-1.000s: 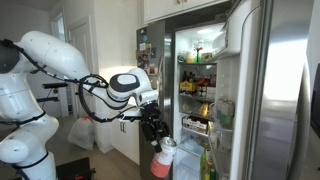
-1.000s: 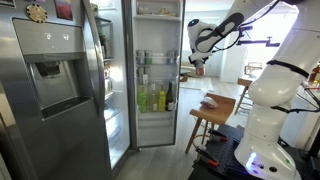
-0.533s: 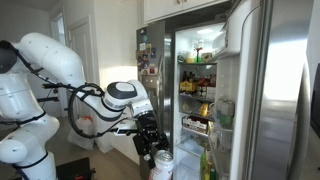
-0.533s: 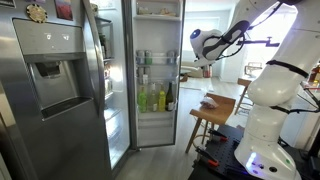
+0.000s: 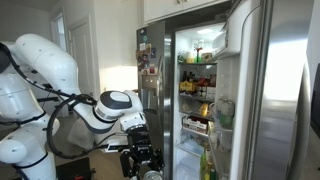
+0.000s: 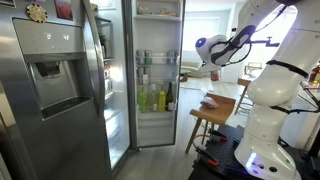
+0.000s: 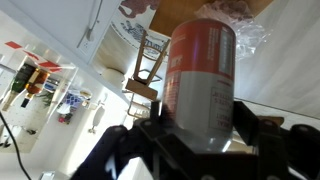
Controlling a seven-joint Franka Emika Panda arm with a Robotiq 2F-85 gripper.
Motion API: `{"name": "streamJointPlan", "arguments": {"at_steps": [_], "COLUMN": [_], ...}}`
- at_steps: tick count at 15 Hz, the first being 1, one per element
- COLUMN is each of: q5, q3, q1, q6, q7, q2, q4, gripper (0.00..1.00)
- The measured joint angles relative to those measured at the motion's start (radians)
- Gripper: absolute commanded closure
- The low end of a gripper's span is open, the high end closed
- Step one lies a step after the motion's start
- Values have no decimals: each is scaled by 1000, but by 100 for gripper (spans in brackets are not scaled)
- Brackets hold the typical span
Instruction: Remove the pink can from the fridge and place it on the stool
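The fridge [image 5: 262, 70] stands open, and its bright white shelves [image 6: 155, 80] are crowded with bottles. My gripper [image 7: 200, 128] is shut on the pink can [image 7: 200, 75], a salmon-and-white can held upright between the two black fingers. In an exterior view the gripper [image 5: 141, 165] hangs low, left of the fridge opening, and the can is mostly cut off at the bottom edge. In an exterior view the gripper [image 6: 211, 68] is above the wooden stool [image 6: 222, 112], right of the fridge.
The steel fridge door with a dispenser [image 6: 55, 80] fills the left foreground. A small item [image 6: 208, 100] lies on the stool top. White cabinets [image 5: 165, 10] sit above the fridge. A wooden frame [image 7: 145, 70] and crinkled clear plastic [image 7: 245, 25] show behind the can.
The gripper has moved down and away from the fridge opening with the can in it, coming over the stool. The arm's elbow has dropped lower.
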Motion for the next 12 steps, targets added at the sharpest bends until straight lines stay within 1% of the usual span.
{"name": "streamJointPlan", "arguments": {"at_steps": [2, 3, 6, 12], "q5": [-36, -46, -52, -52], "q3": [-36, -55, -86, -85], "q1": [-12, -18, -28, -26], "q6": [0, 1, 4, 6], "q7": [16, 17, 17, 17], "q2": [3, 6, 13, 15], "q4": [-7, -7, -7, -7], "gripper": [52, 27, 27, 27]}}
